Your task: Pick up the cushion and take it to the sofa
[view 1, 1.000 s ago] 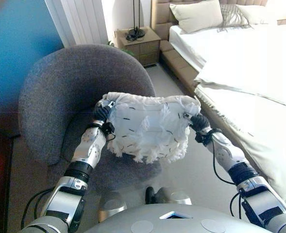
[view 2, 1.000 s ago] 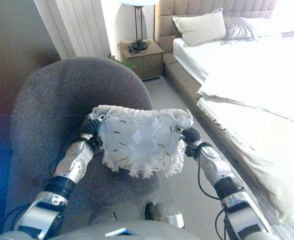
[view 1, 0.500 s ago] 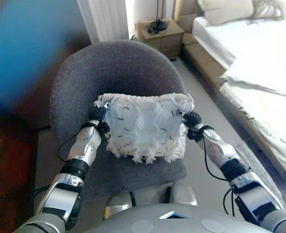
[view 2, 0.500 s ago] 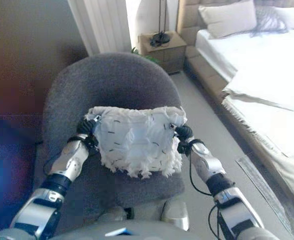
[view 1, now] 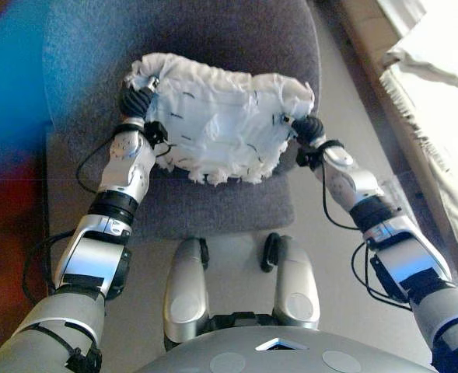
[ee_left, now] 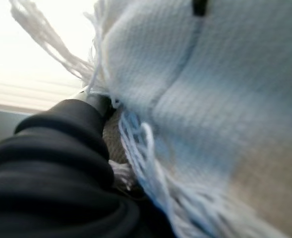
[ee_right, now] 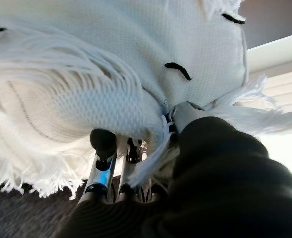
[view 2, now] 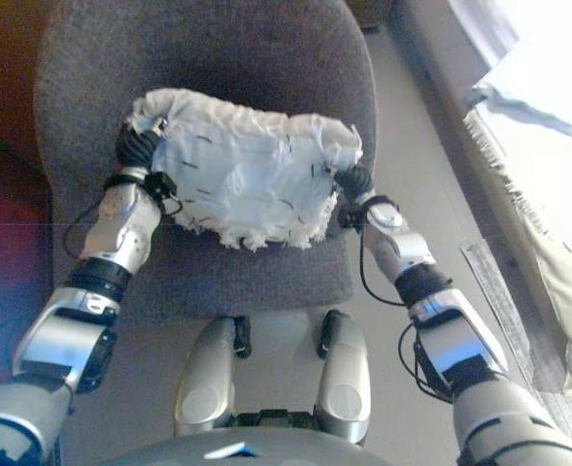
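Note:
The white fringed cushion [view 1: 221,128] with short dark stitches hangs between my two hands over the seat of the grey armchair [view 1: 213,31]. My left hand [view 1: 135,101] grips its left upper corner and my right hand [view 1: 308,128] its right upper corner. In the right wrist view the fingers [ee_right: 102,148] lie under the cushion [ee_right: 111,74] and the thumb sits on its edge. In the left wrist view the cushion [ee_left: 210,99] fills the frame past the dark cover [ee_left: 51,163]. I cannot tell whether the cushion touches the chair.
The armchair's seat [view 1: 213,206] lies just beneath the cushion, with its curved back behind. A bed with a white fringed cover [view 1: 438,78] stands to the right. Pale floor [view 1: 345,256] runs between chair and bed.
The view has swung down and closer to the armchair. Both hands still hold the cushion, now reached further forward over the seat towards the chair's back.

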### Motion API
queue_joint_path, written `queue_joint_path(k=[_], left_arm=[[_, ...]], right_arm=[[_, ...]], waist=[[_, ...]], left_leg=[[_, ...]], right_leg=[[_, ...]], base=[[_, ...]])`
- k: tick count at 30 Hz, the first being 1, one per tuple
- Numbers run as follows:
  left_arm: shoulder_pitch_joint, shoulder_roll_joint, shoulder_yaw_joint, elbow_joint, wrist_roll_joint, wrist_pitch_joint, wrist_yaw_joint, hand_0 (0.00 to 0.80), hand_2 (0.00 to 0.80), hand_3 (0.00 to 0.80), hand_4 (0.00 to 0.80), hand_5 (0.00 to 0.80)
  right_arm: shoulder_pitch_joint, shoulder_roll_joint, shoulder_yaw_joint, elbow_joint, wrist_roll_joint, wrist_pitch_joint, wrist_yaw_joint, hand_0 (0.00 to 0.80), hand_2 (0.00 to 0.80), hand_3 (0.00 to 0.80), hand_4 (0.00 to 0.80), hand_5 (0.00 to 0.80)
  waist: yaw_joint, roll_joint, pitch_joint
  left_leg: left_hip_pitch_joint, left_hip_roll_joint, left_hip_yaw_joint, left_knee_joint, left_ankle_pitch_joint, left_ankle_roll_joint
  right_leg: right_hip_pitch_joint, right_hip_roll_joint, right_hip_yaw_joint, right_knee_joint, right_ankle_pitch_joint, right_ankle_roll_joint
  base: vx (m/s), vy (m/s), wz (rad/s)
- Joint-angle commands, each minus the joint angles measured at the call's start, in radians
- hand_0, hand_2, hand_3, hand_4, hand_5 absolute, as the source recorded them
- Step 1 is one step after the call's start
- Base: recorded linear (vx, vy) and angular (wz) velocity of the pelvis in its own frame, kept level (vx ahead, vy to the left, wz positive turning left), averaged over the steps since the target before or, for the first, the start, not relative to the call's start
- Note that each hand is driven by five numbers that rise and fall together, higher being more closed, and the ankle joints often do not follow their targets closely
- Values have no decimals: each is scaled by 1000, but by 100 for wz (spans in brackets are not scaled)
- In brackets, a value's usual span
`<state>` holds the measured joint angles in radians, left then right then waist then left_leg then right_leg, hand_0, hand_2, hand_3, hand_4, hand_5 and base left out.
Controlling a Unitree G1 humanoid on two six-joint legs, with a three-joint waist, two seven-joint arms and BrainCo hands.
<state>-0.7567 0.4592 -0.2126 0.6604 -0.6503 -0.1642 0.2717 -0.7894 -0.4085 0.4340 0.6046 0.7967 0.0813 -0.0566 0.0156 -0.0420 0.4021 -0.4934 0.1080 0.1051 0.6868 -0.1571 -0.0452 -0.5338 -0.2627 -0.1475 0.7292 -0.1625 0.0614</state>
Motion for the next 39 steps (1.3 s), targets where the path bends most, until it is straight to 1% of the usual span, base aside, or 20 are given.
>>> queue_joint_path(k=[1, 3, 7, 9, 12, 15, 17, 19, 23, 25, 28, 29, 30, 31, 36, 39], left_arm=[[-156, -65, -83, 37, -6, -5, 14, 800, 800, 800, 800, 800], [-214, -57, -99, 91, -29, -18, 25, 800, 800, 800, 800, 800], [-274, -62, -107, 133, -29, -55, 30, 800, 800, 800, 800, 800], [-322, -68, -117, 184, -2, -69, 22, 800, 800, 800, 800, 800], [-386, -65, -142, 250, 17, -67, 6, 800, 800, 800, 800, 800], [-430, -50, -162, 280, 9, -71, 6, 800, 800, 800, 800, 800], [-455, -41, -166, 274, -12, -103, -10, 800, 800, 800, 800, 800], [-480, -46, -178, 248, 14, -121, -13, 800, 800, 800, 800, 800], [-532, -64, -214, 208, 47, -134, -9, 800, 800, 800, 800, 800], [-547, -70, -225, 190, 58, -124, 5, 800, 800, 800, 800, 800], [-569, -74, -246, 193, 55, -68, 51, 800, 800, 800, 800, 800], [-572, -73, -247, 200, 42, -54, 63, 800, 800, 800, 800, 800], [-573, -75, -247, 212, 24, -42, 77, 577, 577, 577, 577, 577], [-571, -74, -243, 222, 12, -30, 88, 0, 0, 0, 0, 0], [-553, -65, -225, 267, -18, -23, 113, 0, 0, 0, 0, 0], [-548, -40, -213, 307, -16, -31, 115, 0, 0, 0, 0, 0]], right_arm=[[-178, 46, 63, -25, -38, -62, 60, 800, 800, 800, 800, 800], [-218, 47, 71, 3, -18, -59, 41, 800, 800, 800, 800, 800], [-266, 57, 68, 54, -10, -103, 24, 800, 800, 800, 800, 800], [-285, 67, 70, 68, -10, -116, 26, 800, 800, 800, 800, 800], [-285, 67, 89, 51, -1, -112, 31, 800, 800, 800, 800, 800], [-268, 66, 94, 13, 1, -102, 33, 800, 800, 800, 800, 800], [-254, 66, 95, -23, 0, -96, 23, 800, 800, 800, 800, 800], [-249, 70, 88, -41, 1, -97, 14, 800, 800, 800, 800, 800], [-255, 81, 84, -46, 23, -98, 15, 800, 800, 800, 800, 800], [-253, 82, 86, -50, 33, -94, 24, 800, 800, 800, 800, 800], [-251, 80, 97, -56, 28, -70, 19, 800, 800, 800, 800, 800], [-250, 78, 104, -59, 21, -63, 13, 232, 232, 232, 232, 232], [-248, 79, 114, -65, 23, -54, 6, 0, 0, 0, 0, 0], [-246, 77, 118, -67, 28, -50, 4, 0, 0, 0, 0, 0], [-240, 72, 123, -70, 49, -52, -31, 0, 0, 0, 0, 0], [-233, 74, 126, -61, 82, -63, -25, 0, 0, 0, 0, 0]], waist=[[-6, 20, 13], [-15, 26, 24], [-22, 34, 38], [-31, 31, 40], [-52, 23, 34], [-70, 20, 27], [-81, 21, 23], [-88, 24, 22], [-94, 29, 20], [-96, 29, 18], [-100, 28, 14], [-101, 27, 13], [-104, 26, 12], [-105, 25, 10], [-108, 20, 7], [-109, 17, 3]], left_leg=[[17, 38, -38, 64, -135, -62], [-5, 45, -34, 70, -128, -70], [-24, 44, -28, 56, -112, -77], [-27, 46, -21, 50, -108, -76], [-24, 53, -9, 54, -113, -75], [-21, 60, 1, 57, -117, -75], [-18, 63, 9, 53, -118, -75], [-17, 66, 15, 44, -116, -77], [-12, 69, 26, 23, -110, -78], [-10, 69, 29, 15, -108, -79], [-13, 70, 32, 7, -107, -83], [-14, 70, 34, 6, -106, -82], [-16, 71, 36, 5, -106, -81], [-16, 72, 38, 4, -106, -82], [-8, 77, 46, -6, -100, -86], [11, 80, 52, -37, -83, -91]], right_leg=[[61, -38, 58, 10, -53, 60], [37, -37, 60, 16, -51, 57], [14, -32, 65, 1, -39, 59], [9, -28, 72, -8, -30, 61], [11, -27, 81, -20, -24, 66], [13, -28, 87, -33, -17, 71], [14, -28, 91, -46, -12, 74], [15, -30, 94, -59, -6, 78], [20, -33, 93, -82, 1, 83], [22, -34, 92, -92, 4, 85], [20, -35, 89, -105, 9, 87], [19, -35, 89, -107, 10, 86], [16, -35, 90, -107, 10, 86], [15, -36, 89, -109, 9, 86], [20, -38, 88, -117, 12, 88], [38, -36, 85, -143, 18, 88]], base=[[-96, 21, 15], [-63, 13, 6], [-19, 8, -2], [0, 0, 0], [44, 6, 1], [72, 26, 0], [86, 35, 3], [59, 33, -7], [42, 25, -9], [41, 15, -7], [26, 14, -13], [13, 19, -11], [18, 19, -5], [0, 0, 0], [13, -6, -1], [19, 3, -2]])
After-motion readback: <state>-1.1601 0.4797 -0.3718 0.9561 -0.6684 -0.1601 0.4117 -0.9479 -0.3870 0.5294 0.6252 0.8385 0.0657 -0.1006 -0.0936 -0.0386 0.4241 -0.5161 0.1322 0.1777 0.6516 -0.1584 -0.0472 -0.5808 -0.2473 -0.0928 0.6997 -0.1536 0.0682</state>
